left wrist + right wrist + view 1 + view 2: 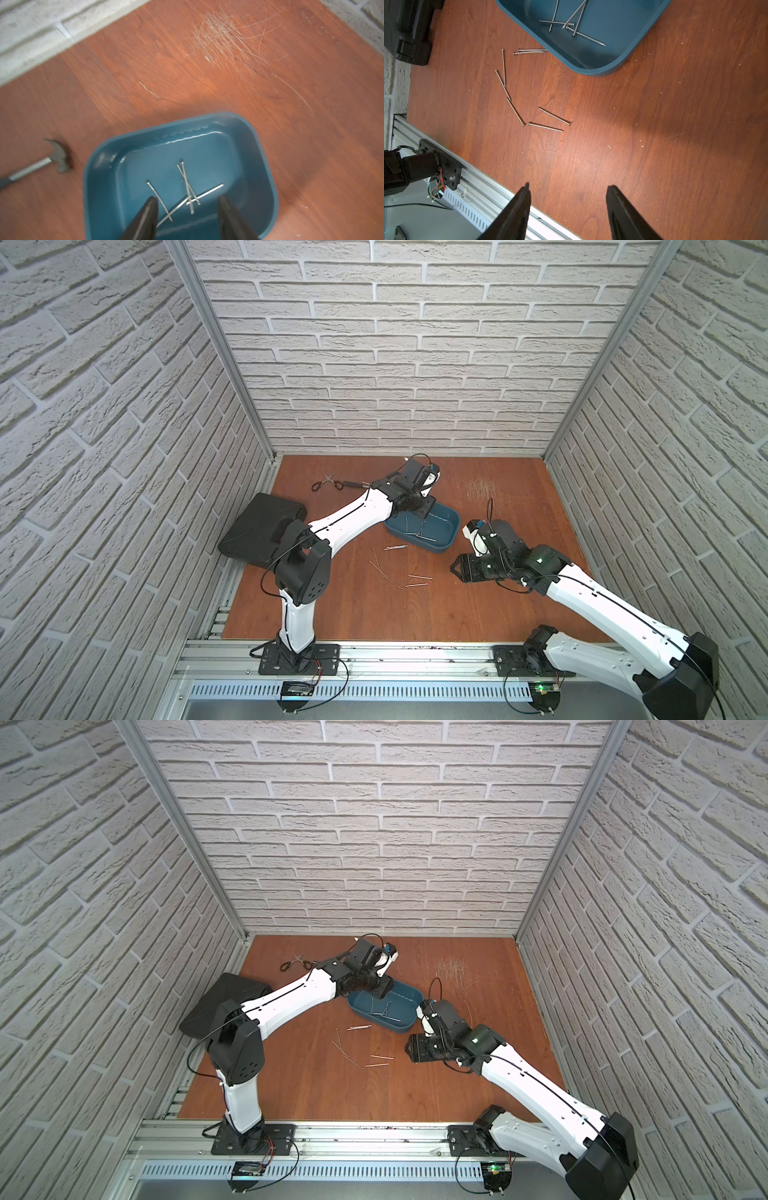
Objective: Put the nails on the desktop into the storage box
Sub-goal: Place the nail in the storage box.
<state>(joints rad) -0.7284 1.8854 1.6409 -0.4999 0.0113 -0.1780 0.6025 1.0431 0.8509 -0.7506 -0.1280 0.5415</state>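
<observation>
The teal storage box [444, 522] [409, 998] sits mid-desktop with several nails [422, 533] [188, 185] lying crossed on its bottom. My left gripper [424, 512] [187, 199] hangs over the box's far-left end, open, with nothing between its fingers. More nails [420, 576] [380, 1057] [545, 126] lie scattered on the reddish-brown desktop [374, 614] just in front of the box, two of them [529, 51] against its wall. To the right of those, my right gripper [455, 570] [569, 186] hovers well above bare wood, open and empty.
A black tool case [259, 533] [409, 31] lies at the left edge. Scissors [326, 483] and a hammer [58, 158] lie behind the left arm near the back wall. An aluminium rail [415, 651] borders the front. Brick walls close in three sides.
</observation>
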